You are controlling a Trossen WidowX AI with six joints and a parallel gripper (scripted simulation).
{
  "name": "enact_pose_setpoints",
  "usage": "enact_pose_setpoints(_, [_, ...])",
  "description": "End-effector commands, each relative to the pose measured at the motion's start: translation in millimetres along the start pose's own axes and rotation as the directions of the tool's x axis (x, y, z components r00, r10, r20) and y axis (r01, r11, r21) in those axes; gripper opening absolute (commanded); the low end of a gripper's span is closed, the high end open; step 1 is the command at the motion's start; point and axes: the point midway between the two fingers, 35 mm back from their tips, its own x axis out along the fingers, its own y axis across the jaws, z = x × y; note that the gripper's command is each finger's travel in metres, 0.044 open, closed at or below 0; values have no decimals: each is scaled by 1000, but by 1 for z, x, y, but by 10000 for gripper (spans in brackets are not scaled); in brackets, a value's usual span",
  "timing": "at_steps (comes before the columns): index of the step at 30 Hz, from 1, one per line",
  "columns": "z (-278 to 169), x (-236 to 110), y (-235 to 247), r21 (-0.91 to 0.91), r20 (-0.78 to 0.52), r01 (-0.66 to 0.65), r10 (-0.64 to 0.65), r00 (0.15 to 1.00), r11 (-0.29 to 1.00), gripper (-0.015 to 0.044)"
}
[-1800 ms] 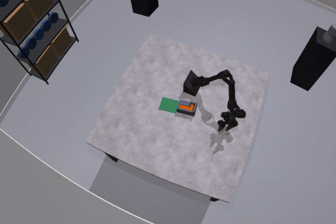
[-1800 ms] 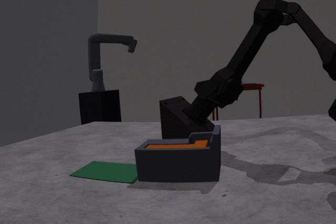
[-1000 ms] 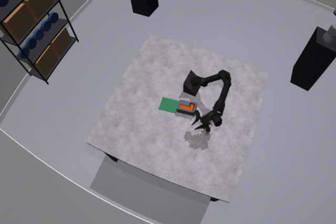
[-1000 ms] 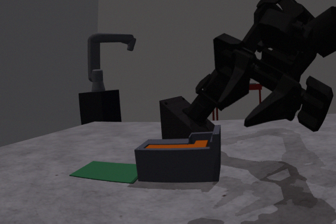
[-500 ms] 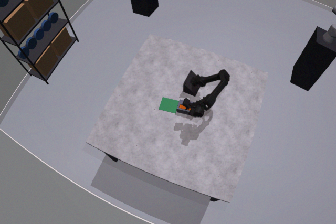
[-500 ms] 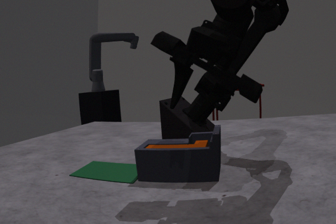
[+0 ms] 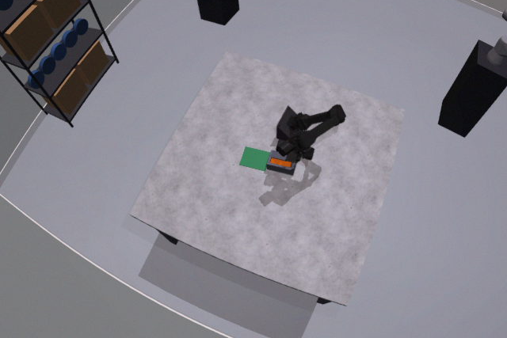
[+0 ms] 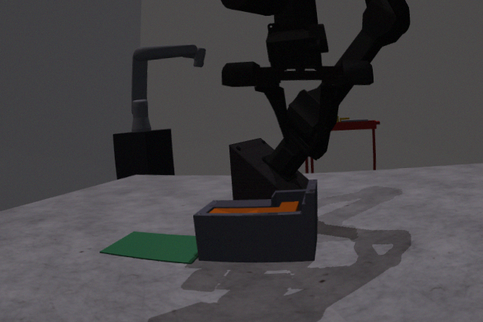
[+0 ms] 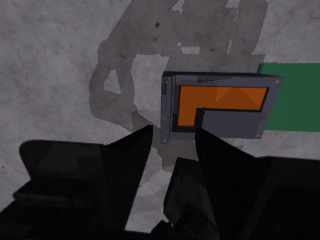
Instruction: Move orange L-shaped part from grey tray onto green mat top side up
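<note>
The orange L-shaped part (image 7: 280, 161) (image 8: 249, 210) (image 9: 225, 97) lies level in the pocket of the grey tray (image 7: 280, 170) (image 8: 255, 237) (image 9: 232, 123). Its L-shaped end is beside the tray's tall end wall, at the right in the exterior view and at the left in the wrist view. The green mat (image 7: 254, 158) (image 8: 152, 246) (image 9: 295, 97) lies flat by the tray's other end. My gripper (image 8: 304, 145) (image 9: 174, 131) is partly open and empty. It points down, above the L-shaped end's side of the tray, touching neither part nor tray. In the top view the arm hides the fingertips.
The arm's base (image 8: 251, 172) stands close behind the tray on the stone-patterned table (image 7: 245, 219). The tray's end wall (image 8: 312, 203) rises above the part. A shelf rack, black pedestals and a red cart stand away from the table.
</note>
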Motion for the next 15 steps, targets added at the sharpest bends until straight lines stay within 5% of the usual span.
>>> enact_pose_setpoints(1, [-2, -1, 3, -4, 8, -35, 35, 999, 999, 180])
enact_pose_setpoints(11, [-1, 71, 6, -5, 10, -36, 36, 999, 999, 180])
enact_pose_setpoints(15, [-1, 73, 6, -5, 10, -37, 37, 999, 999, 180])
